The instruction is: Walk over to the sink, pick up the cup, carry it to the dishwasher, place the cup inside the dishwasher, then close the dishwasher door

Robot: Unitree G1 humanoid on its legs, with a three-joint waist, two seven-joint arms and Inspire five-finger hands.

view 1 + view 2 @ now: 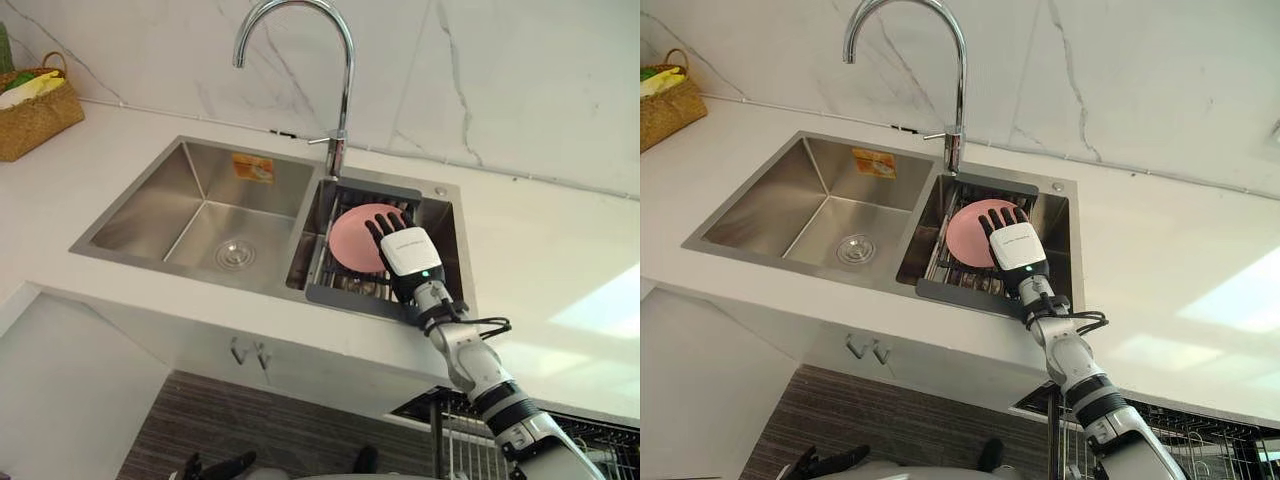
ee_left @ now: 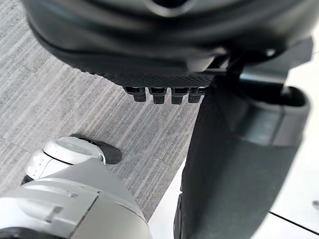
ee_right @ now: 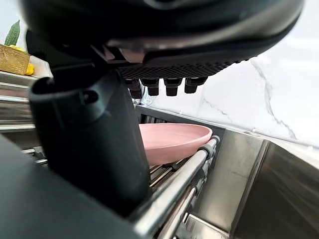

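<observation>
Right hand reaches over the front lip of the brushed stainless-steel double sink, fingers straight and spread, holding nothing. They hang over the right side of the task's thing, which looks less like a cup than a shallow pink round dish. I cannot tell whether they touch it.

Nearest and lowest, the left hand hangs by the grey striped floor, relaxed and empty. At lower right, the wire dishwasher rack stands open under the white stone tabletop.

The dish lies in the right basin on the dark grey slotted drainer tray with steel rails. In the right wrist view its rim juts slightly past a rail.

My judgement is that the step in hand is the grasp. The hand should lower so the thumb slips under that rim between the rails while the fingers press from above. It should then pinch firmly before lifting, since a shallow dish can tip from a loose hold.

For edges, the basin wall is close on the right and the curved chrome tap stands just behind, so lifting straight up and drawing back toward the rack looks safest. The left basin and the tabletop to the right offer open room. The woven basket sits well apart at far left against the veined marble wall.
</observation>
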